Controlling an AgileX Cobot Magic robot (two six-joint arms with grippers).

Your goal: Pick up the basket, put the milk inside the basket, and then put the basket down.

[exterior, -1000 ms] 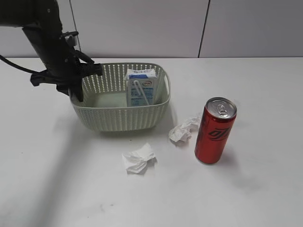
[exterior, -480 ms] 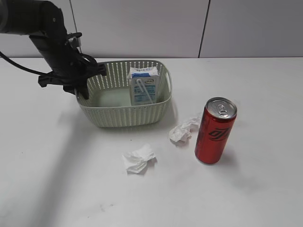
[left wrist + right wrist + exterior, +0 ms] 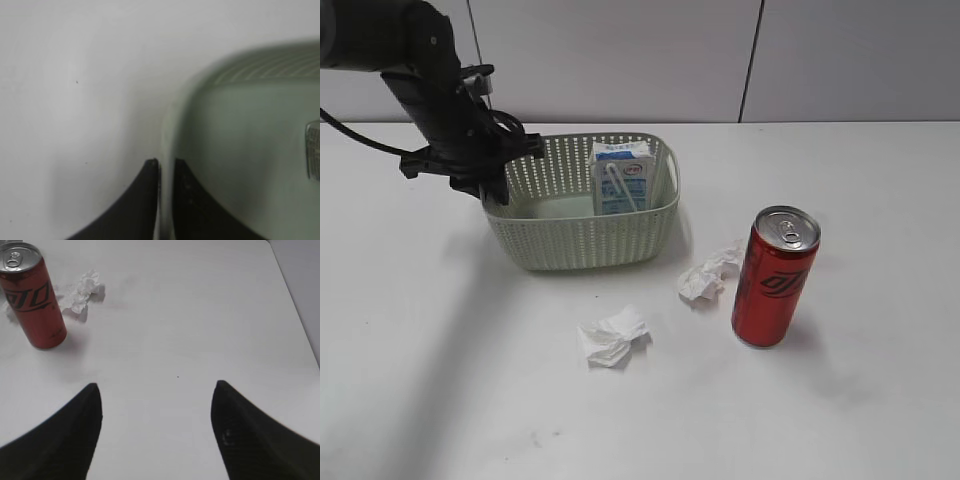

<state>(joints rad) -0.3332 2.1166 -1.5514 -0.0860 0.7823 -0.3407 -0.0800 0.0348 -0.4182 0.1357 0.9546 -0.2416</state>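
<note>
Now left gripper [image 3: 492, 178] gripping basket [image 3: 582, 235] rim; milk [image 3: 621, 178] sitting inside basket; letting-go remaining; right gripper [image 3: 156, 405] gaping, idle.

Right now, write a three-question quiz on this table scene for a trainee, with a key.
1. True or false: the milk stands upright inside the basket.
2. Which does the left gripper clamp? A) the basket's left rim B) the red can C) a crumpled tissue
3. Fill in: the right gripper is ____ and holds nothing.

Key:
1. True. The carton stands by the far wall of the basket.
2. A. The left wrist view shows the fingers nearly shut on the thin rim.
3. Open. Its fingers stand wide apart above bare table.
</note>
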